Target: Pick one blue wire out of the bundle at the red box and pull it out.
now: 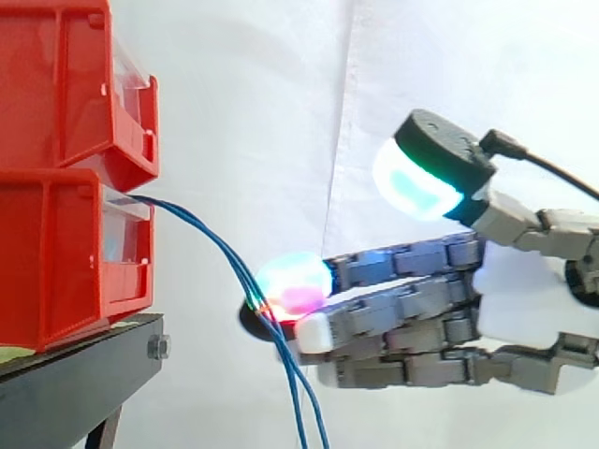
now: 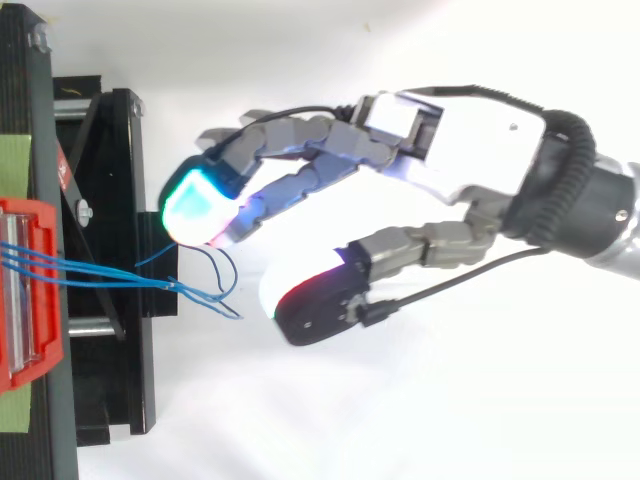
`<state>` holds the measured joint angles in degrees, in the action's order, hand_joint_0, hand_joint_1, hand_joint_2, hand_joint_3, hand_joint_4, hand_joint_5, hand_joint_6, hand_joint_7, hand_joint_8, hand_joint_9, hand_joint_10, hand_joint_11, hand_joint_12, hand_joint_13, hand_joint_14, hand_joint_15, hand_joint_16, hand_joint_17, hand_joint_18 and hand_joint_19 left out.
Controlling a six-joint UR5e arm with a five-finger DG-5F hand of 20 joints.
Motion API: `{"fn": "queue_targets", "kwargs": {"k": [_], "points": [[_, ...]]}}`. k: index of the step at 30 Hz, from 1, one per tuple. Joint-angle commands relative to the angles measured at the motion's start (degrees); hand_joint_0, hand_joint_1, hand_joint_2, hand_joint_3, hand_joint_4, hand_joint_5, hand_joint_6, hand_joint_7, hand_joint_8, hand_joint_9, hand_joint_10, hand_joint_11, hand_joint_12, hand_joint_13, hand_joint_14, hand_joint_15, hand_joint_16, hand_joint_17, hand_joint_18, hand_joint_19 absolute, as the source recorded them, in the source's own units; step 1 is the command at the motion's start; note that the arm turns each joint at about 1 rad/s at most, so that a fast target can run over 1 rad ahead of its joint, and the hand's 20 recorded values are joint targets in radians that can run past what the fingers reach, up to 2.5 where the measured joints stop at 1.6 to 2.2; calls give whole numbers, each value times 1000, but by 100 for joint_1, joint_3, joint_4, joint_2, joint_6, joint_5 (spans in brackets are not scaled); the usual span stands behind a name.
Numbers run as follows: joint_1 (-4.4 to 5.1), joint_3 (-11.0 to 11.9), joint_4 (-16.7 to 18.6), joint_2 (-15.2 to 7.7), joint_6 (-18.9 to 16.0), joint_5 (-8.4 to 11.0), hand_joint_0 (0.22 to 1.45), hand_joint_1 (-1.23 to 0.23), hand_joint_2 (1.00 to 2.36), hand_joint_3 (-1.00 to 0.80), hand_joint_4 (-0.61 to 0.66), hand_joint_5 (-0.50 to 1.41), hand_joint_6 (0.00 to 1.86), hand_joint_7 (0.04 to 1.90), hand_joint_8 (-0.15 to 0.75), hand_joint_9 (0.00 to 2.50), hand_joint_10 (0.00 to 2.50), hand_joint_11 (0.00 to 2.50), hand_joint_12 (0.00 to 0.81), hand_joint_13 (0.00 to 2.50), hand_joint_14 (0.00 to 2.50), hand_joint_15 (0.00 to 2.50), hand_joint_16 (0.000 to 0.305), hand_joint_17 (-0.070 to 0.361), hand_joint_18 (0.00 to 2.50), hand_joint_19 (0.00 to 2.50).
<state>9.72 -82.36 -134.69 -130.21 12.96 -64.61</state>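
Note:
Several thin blue wires point(image 1: 208, 240) leave the front of the lower red box point(image 1: 56, 262) and arc down to the right, hanging past the bottom edge. From above, the blue wires point(image 2: 110, 275) run right from the red box point(image 2: 48, 340) and end in loose curls. My hand point(image 1: 524, 299) reaches in from the right with straight fingers. One glowing fingertip is beside the wires where they bend down. The thumb point(image 1: 416, 182) is raised well apart from the fingers. In the top view the hand point(image 2: 470, 140) has the wire ends lying between fingertips and thumb point(image 2: 310, 300), unpinched.
A second red bin point(image 1: 65, 84) is stacked on the lower one. Both rest on a black stand point(image 1: 75, 374), whose frame point(image 2: 110, 380) lies under the wires. A white curtain hangs behind.

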Motion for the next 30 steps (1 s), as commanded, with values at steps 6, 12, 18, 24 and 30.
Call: {"fn": "queue_targets", "kwargs": {"k": [6, 12, 18, 24, 30], "points": [[91, 660, -66, -602, -286, 37, 472, -668, 1000, -500, 356, -130, 502, 809, 291, 781, 8, 265, 360, 292, 2, 71, 60, 134, 0, 98], [223, 677, 171, -681, -215, 248, 483, -686, 1000, -500, 361, -120, 503, 868, 285, 777, 8, 260, 354, 300, 3, 71, 59, 132, 0, 103], [258, 677, 136, -681, -233, 248, 492, -689, 1000, -500, 361, -118, 503, 883, 280, 781, 8, 264, 350, 309, 2, 74, 58, 130, 0, 113], [258, 677, 127, -681, -242, 248, 508, -698, 1001, -487, 357, -114, 503, 927, 278, 782, 8, 267, 344, 316, 3, 82, 57, 127, 0, 121], [249, 677, 145, -681, -242, 248, 528, -710, 1003, -451, 348, -110, 503, 983, 276, 780, 9, 276, 337, 328, 3, 90, 55, 124, 0, 143]]}}
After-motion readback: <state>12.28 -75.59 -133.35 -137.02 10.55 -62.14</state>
